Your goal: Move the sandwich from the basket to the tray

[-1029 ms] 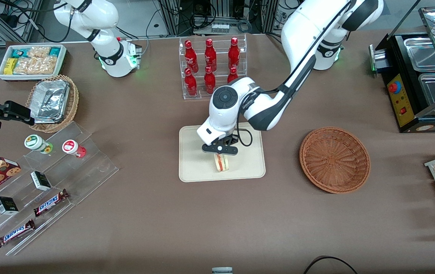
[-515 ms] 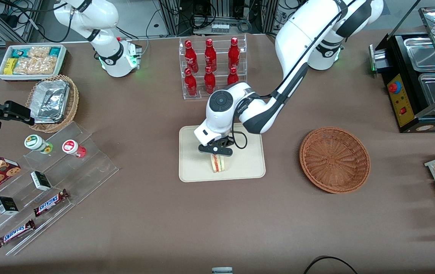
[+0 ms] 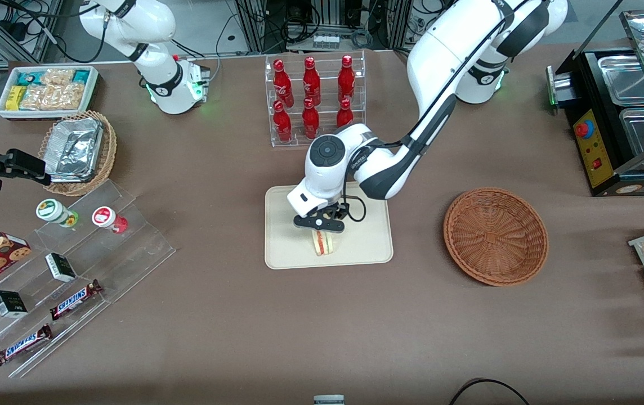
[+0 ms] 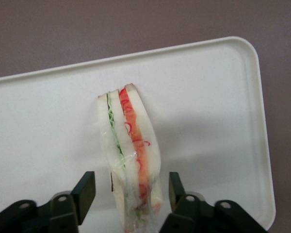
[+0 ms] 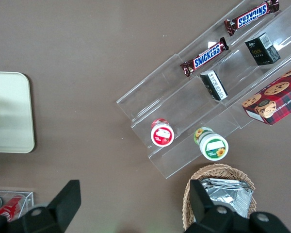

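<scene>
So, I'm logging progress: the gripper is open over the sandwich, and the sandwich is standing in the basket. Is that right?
Not quite. The gripper is open around the sandwich, but the sandwich stands on the tray, not in the basket, which holds nothing. The left wrist view shows it on the tray; the front view shows the basket.

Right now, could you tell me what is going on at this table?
The left arm's gripper is low over the tray, its fingers open on either side of the sandwich, not touching it. The sandwich stands on edge on the tray. The basket, toward the working arm's end, holds nothing.
</scene>
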Motion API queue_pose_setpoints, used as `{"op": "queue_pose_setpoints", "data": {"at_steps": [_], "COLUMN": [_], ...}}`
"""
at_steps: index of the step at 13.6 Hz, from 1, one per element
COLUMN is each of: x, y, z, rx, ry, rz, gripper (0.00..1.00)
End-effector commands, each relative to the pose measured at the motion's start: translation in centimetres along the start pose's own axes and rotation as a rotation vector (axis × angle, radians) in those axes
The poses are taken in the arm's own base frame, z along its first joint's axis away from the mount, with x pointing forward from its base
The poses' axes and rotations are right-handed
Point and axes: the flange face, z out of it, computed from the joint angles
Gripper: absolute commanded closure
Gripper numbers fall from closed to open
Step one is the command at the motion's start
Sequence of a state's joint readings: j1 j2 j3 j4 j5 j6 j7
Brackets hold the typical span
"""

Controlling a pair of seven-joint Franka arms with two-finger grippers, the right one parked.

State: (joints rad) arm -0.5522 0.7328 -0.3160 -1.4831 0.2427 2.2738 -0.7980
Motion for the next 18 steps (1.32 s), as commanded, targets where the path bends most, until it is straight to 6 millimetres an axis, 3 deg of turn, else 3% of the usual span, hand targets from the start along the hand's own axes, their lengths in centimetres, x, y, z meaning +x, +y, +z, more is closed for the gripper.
{"op": "queue_pose_setpoints", "data": {"at_steps": [1, 6, 9, 10, 13, 18], "x": [0.4, 2.7, 4.1, 3.9, 4.7, 4.9], "y": [-0.6, -6.2, -12.7, -13.8, -18.8, -26.8], "z": [-4.4, -13.8, -19.4, -21.1, -24.9, -29.8], "rx": [0.046, 0.104, 0.152, 0.158, 0.176, 0.174], "ry": [0.009, 0.003, -0.029, -0.041, -0.036, -0.086], "rz": [-0.022, -0.128, -0.221, -0.235, -0.29, -0.21], "gripper": [0.01, 0.0, 0.0, 0.0, 0.0, 0.0]}}
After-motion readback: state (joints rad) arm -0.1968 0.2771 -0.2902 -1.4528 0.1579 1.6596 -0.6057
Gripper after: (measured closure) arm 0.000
